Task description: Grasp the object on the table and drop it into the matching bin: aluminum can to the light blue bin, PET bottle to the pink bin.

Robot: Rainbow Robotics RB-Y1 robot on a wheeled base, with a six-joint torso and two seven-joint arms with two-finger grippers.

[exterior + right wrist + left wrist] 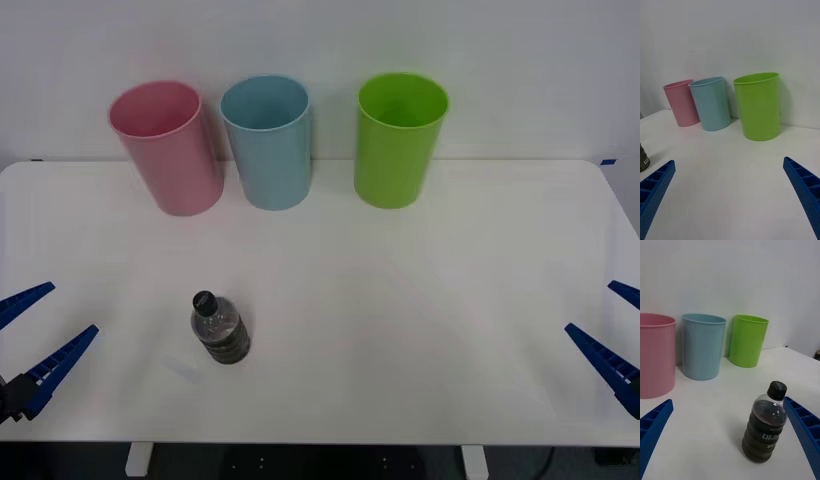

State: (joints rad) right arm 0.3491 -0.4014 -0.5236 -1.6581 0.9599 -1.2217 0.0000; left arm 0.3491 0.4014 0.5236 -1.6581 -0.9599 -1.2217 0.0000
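Bottle [219, 329] standing alone on table [400, 330], front left; white surface lying open all round it. Left gripper [28, 337] waiting spread at left edge, nothing sitting between it and bottle. Pink bin [168, 147], blue bin [267, 141], green bin [397, 139] lining far edge, mouths standing open upward.
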